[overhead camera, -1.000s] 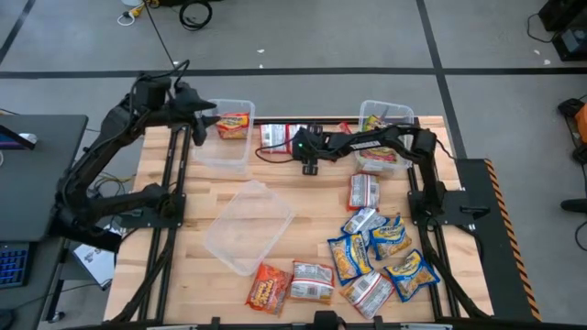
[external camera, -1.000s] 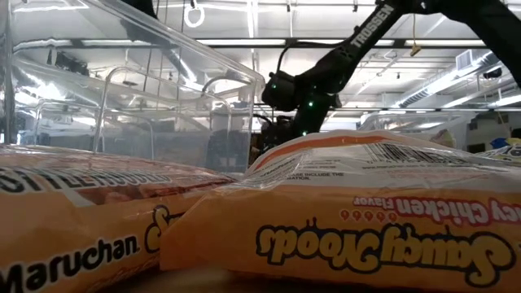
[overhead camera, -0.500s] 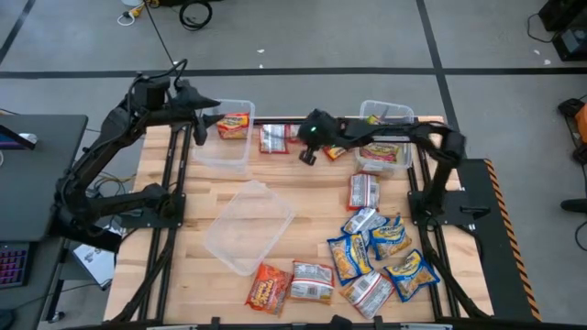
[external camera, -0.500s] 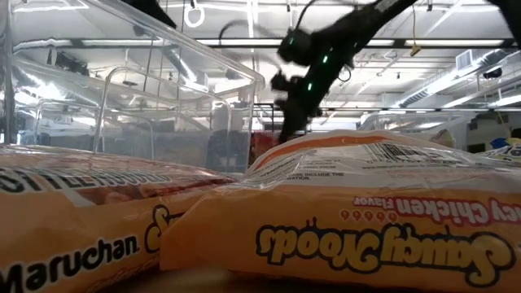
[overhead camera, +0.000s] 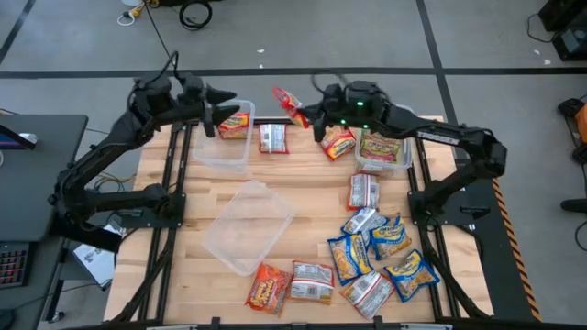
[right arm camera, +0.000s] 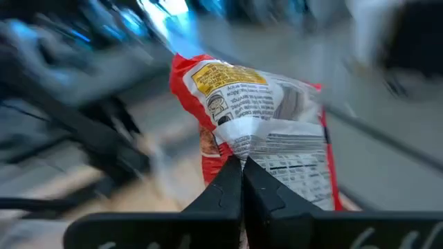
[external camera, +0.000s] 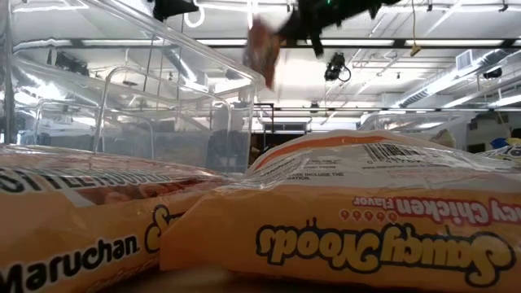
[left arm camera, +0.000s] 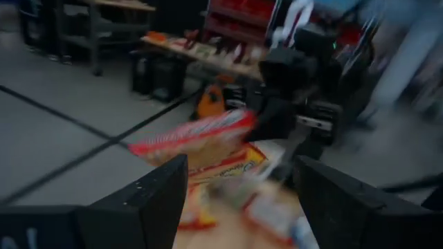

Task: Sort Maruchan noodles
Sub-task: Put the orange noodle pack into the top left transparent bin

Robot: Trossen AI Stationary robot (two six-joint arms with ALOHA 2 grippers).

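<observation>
My right gripper (overhead camera: 303, 111) hangs high over the table's far middle, shut on an orange-red Maruchan noodle packet (overhead camera: 286, 99); the same packet (right arm camera: 263, 117) shows in the right wrist view. My left gripper (overhead camera: 216, 108) stands open beside the far-left clear bin (overhead camera: 220, 158), which holds one packet (overhead camera: 234, 125). In the left wrist view its fingers (left arm camera: 149, 200) frame the raised packet (left arm camera: 197, 138) from a distance. Two packets (overhead camera: 272, 137) (overhead camera: 337, 143) lie flat at the far middle. Several more (overhead camera: 376, 261) lie at the near right. My right gripper pinches the packet's crinkled end (right arm camera: 239, 153) between its two shut fingers (right arm camera: 225, 183). The fingers come roughly level from the table's right. The packet juts out past the fingertips toward the left arm, lifted clear of the table.
A far-right clear bin (overhead camera: 396, 167) holds packets. An upright clear bin (overhead camera: 248, 225) lies in the middle of the table. Two packets (overhead camera: 292, 284) lie at the near edge and fill the low view's foreground (external camera: 342, 220). One packet (overhead camera: 363, 191) lies right of centre.
My right gripper has risen steeply from the table's far middle and gone toward the far edge, rolling its wrist, with the orange-red packet lifted clear. My left gripper has swung a little toward the table's right.
</observation>
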